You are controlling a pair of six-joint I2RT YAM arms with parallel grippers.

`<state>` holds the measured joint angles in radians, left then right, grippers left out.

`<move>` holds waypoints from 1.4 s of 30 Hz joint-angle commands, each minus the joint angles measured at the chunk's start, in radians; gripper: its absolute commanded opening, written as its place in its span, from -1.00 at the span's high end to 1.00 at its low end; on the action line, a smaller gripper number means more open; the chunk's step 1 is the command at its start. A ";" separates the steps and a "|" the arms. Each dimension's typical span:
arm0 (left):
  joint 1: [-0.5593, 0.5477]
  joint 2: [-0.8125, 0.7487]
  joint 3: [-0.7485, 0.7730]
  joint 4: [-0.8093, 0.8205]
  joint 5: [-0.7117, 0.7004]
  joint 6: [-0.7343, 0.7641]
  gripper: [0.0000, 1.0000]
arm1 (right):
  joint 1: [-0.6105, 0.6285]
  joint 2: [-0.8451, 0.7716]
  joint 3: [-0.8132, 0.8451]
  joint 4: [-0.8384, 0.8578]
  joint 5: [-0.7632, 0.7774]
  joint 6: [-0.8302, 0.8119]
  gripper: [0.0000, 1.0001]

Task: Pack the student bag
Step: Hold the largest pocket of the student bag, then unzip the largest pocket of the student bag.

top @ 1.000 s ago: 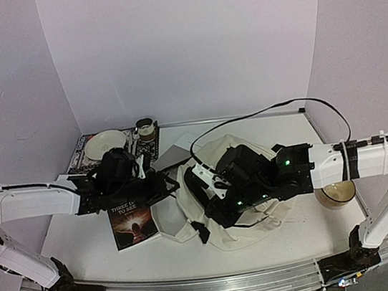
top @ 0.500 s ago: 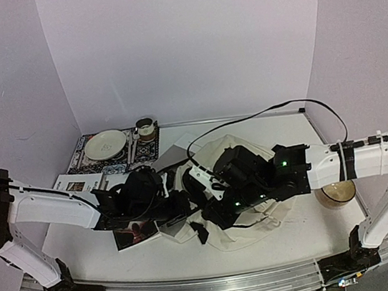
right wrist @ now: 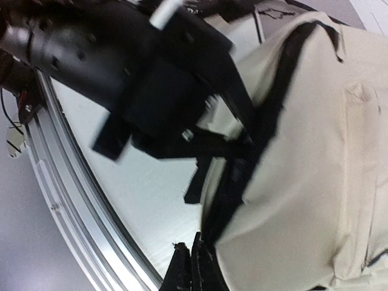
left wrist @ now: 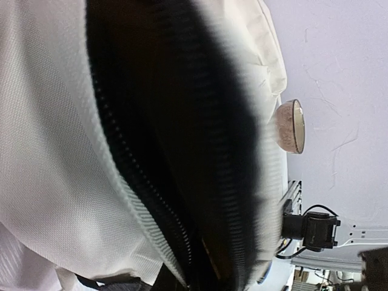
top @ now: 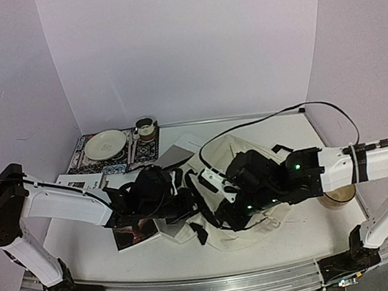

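Observation:
The student bag (top: 258, 232), cream fabric with black straps, lies crumpled at the table's middle under both arms. My left gripper (top: 191, 202) comes in from the left and is shut at the bag's black zipper edge (left wrist: 151, 200). The left wrist view is filled by the gaping dark opening, and the left fingers are hidden there. My right gripper (right wrist: 197, 267) is shut, its fingers pressed together on the zipper edge of the bag (right wrist: 315, 151). From above, the right gripper (top: 223, 211) sits just right of the left one.
A dark book (top: 130, 234) lies partly under the left arm. A placemat with a plate (top: 107, 144) and a cup (top: 146, 129) is at the back left, with papers (top: 76, 182) nearby. A tan bowl (top: 338, 195) stands right of the bag. The metal rail (right wrist: 73, 200) edges the table's front.
The left arm has swung right from over the book to the bag's opening, and its gripper has closed there. The right arm has shifted slightly right, still shut on the bag.

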<state>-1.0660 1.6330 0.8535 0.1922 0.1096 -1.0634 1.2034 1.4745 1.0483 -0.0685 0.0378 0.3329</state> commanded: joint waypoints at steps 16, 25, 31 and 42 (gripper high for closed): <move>0.004 -0.368 -0.198 -0.065 -0.085 -0.026 1.00 | -0.015 -0.444 -0.345 -0.451 0.451 0.295 1.00; 0.007 -0.493 -0.271 -0.186 -0.081 -0.021 1.00 | -0.250 -0.327 -0.369 -0.459 0.518 0.357 1.00; 0.003 -0.466 -0.284 -0.176 -0.006 0.007 1.00 | -0.301 -0.288 -0.318 -0.365 0.454 0.264 1.00; -0.016 -0.313 -0.230 -0.076 0.060 0.052 1.00 | -0.301 -0.298 -0.168 -0.259 0.046 0.173 -0.09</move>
<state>-1.0790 1.2900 0.5760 0.0797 0.1441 -1.0428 0.9067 1.1969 0.7876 -0.3013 0.2138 0.5388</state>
